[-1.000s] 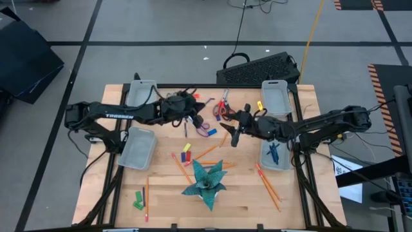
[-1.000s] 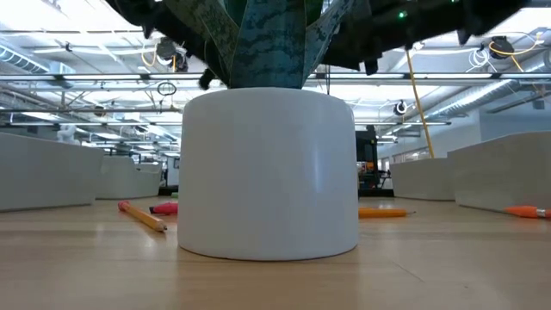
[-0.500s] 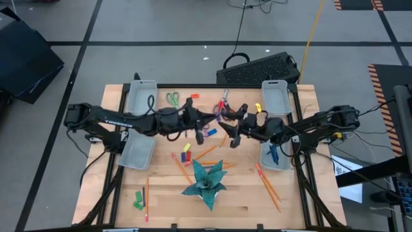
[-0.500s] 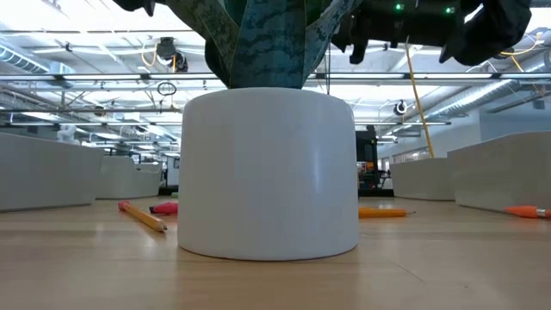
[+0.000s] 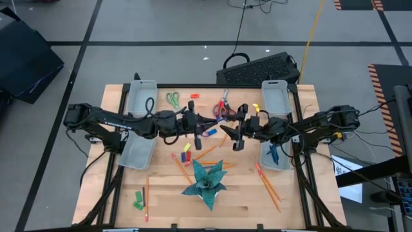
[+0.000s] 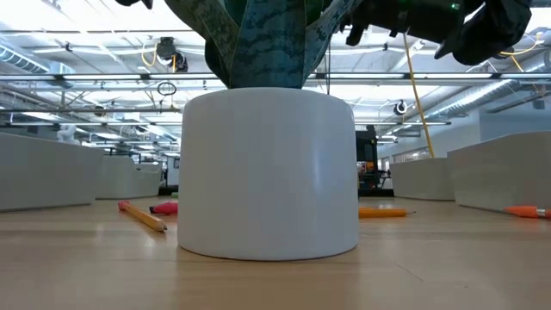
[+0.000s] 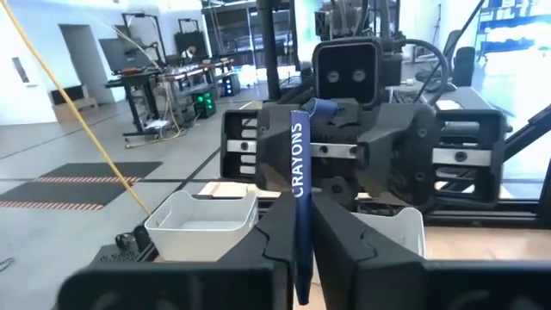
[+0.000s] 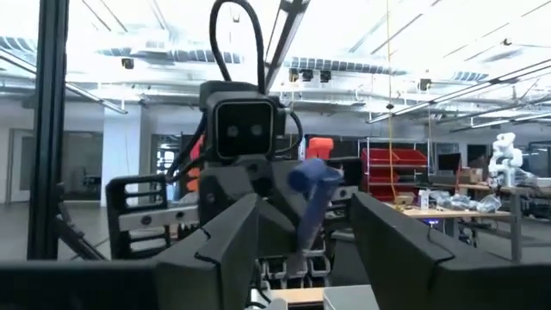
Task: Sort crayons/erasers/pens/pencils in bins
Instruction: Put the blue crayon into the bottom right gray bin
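While left gripper (image 5: pixel 197 124) clamps blue pen (image 7: pixel 298 202) marked CRAYONS, right gripper (image 5: pixel 234 134) faces it mid-table, fingers apart.

Both arms dark/black, slim jointed links w/ bulkier joint housings. Left arm (image 5: pixel 109 119) carries white lettering along its long link, seen from above; too small to read for sure. Right arm (image 5: pixel 322 125) same build, black cable looping near its base. Left tool (image 7: pixel 297 250): two flat dark angular fingers (image 7: pixel 362 258), matte. Right tool (image 8: pixel 297 245): same dark wedge-shaped fingers (image 8: pixel 392 250). Each wrist view faces the other arm's tool head: boxy black camera housing w/ two round lenses, pale slotted rail across the carriage behind, black cable arching over the top.
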You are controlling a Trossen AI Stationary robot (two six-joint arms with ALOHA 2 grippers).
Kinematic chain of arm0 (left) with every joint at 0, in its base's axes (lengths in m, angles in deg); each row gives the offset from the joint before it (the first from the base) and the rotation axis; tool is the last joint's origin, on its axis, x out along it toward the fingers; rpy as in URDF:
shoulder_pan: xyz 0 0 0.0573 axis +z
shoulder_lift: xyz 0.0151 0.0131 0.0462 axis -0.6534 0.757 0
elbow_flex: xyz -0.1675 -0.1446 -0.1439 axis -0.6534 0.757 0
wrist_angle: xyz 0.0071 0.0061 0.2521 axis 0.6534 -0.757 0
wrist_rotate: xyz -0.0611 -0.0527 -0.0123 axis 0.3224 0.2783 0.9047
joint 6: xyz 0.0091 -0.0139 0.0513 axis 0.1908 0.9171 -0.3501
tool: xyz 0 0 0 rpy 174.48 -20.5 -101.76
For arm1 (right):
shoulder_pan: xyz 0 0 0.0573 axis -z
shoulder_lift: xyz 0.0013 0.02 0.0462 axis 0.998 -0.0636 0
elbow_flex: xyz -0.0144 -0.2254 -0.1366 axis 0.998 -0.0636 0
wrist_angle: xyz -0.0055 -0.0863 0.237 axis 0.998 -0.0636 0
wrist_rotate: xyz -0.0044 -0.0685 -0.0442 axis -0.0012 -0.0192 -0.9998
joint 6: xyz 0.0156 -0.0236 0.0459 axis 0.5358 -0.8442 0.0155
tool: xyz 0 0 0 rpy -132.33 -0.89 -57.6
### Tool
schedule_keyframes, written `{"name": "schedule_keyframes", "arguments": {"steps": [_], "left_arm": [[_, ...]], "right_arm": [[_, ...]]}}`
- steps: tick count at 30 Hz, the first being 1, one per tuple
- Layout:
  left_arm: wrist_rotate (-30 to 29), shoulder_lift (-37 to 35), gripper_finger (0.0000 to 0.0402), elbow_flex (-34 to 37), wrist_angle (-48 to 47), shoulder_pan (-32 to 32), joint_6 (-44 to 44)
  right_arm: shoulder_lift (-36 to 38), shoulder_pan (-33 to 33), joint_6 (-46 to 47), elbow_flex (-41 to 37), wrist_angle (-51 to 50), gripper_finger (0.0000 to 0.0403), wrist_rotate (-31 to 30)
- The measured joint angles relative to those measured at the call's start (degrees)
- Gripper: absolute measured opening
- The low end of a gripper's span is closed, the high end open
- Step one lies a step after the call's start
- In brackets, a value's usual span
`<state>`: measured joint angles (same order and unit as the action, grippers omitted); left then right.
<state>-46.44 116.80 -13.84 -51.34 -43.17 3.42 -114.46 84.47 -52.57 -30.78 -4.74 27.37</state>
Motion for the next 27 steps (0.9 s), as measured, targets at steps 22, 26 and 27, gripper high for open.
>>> {"name": "schedule_keyframes", "arguments": {"steps": [22,26,27], "left_arm": [[0.9,0.5,0.0050,0.0,0.4,0.0,-2.4],[0.6,0.5,0.0092,0.0,-0.4,0.0,-3.2],[0.6,0.5,0.0104,0.0,-0.8,0.0,-3.5]], "right_arm": [[0.0,0.0,-1.6,1.9,-4.0,0.0019,1.3],[0.0,0.0,-3.1,1.9,-4.9,0.0019,1.3],[0.0,0.0,-3.2,1.9,-4.9,0.0019,1.3]]}}
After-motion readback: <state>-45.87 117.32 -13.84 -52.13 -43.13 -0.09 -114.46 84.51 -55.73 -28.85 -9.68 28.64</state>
